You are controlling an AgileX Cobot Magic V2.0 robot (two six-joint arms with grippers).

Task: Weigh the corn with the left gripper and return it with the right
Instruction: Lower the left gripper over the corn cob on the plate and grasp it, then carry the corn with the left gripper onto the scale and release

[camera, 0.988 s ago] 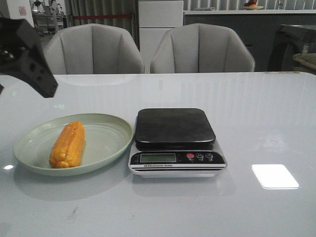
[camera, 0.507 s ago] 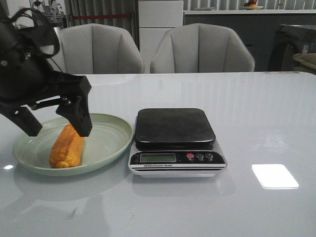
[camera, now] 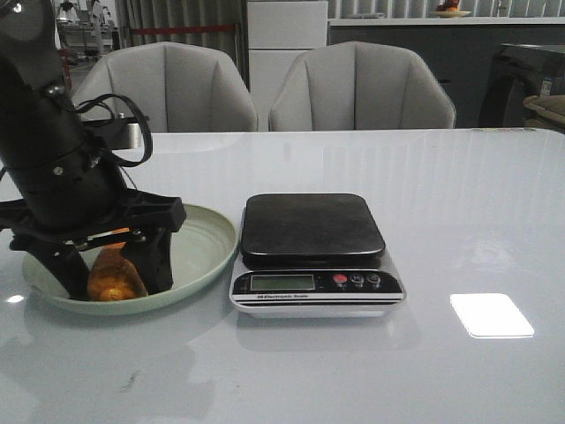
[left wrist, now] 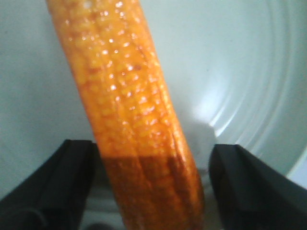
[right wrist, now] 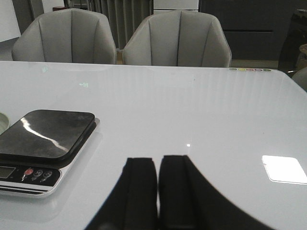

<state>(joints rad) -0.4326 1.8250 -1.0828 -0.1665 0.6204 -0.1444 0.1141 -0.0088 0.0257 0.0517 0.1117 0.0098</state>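
Observation:
The orange-yellow corn (camera: 108,279) lies in a pale green plate (camera: 201,246) at the left of the table. My left gripper (camera: 112,276) has come down over it and stands open, one black finger on each side of the cob. In the left wrist view the corn (left wrist: 128,105) runs between the fingers (left wrist: 247,187); there is a gap on one side, and the other finger is close to the cob. Near the table's right part, my right gripper (right wrist: 157,165) hangs over bare tabletop, partly open and empty. The front view does not show it.
A digital scale (camera: 313,231) with a black platform stands right of the plate, also seen as the scale (right wrist: 45,130) in the right wrist view. Two grey chairs (camera: 357,88) stand behind the table. A bright light patch (camera: 491,315) lies on the tabletop.
My left arm has swung in from the upper left and dropped onto the plate, so its open fingers now straddle the corn. The corn and scale have not moved.

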